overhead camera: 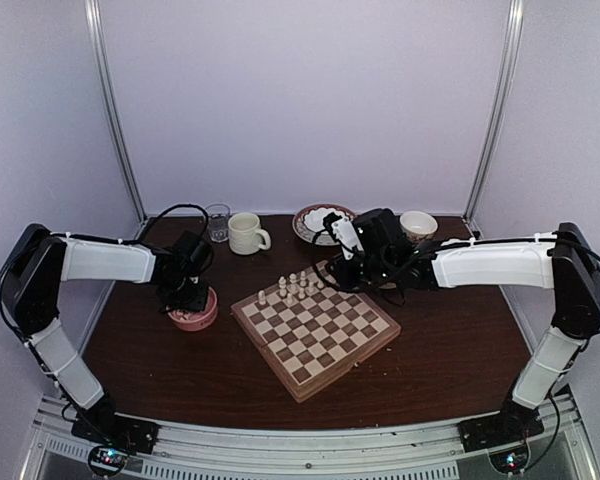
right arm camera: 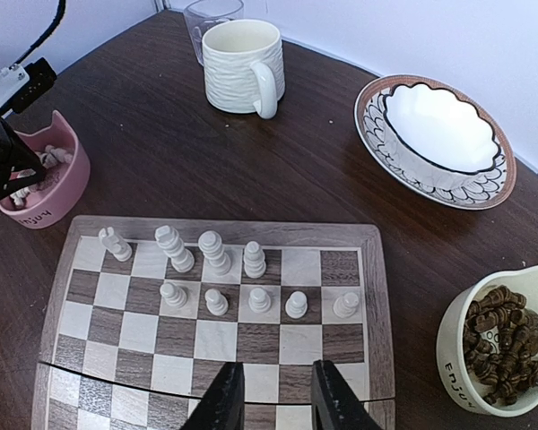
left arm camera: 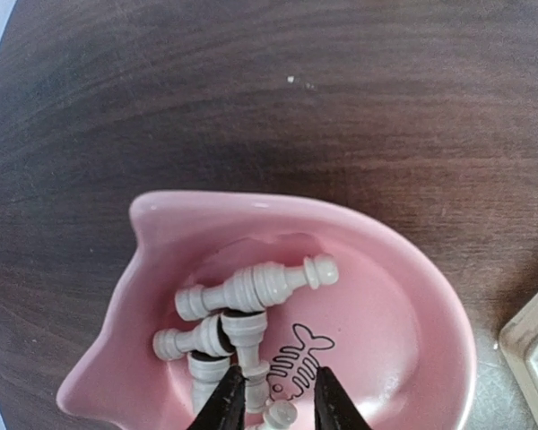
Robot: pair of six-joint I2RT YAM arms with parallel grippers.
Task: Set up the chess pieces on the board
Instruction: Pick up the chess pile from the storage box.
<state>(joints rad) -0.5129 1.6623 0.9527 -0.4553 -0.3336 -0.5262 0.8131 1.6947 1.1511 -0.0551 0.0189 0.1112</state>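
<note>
The left gripper (left arm camera: 271, 408) dips into the pink bowl (left arm camera: 403, 305) at bottom centre, fingers narrow around loose chess pieces (left arm camera: 255, 287) (actual grip unclear). The right gripper (right arm camera: 276, 396), slightly parted and empty, hovers over the board (right arm camera: 251, 225), where nine pieces stand mid-frame.

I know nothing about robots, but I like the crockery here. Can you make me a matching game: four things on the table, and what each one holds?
Things:
1. pink bowl
2. cream bowl
3. patterned dish
4. board

Holds:
A. dark brown chess pieces
B. nothing, bare white inside
C. standing chess pieces in two rows
D. heaped chess pieces lying on their sides

Pairs: 1-D, 2-A, 3-B, 4-C
</note>
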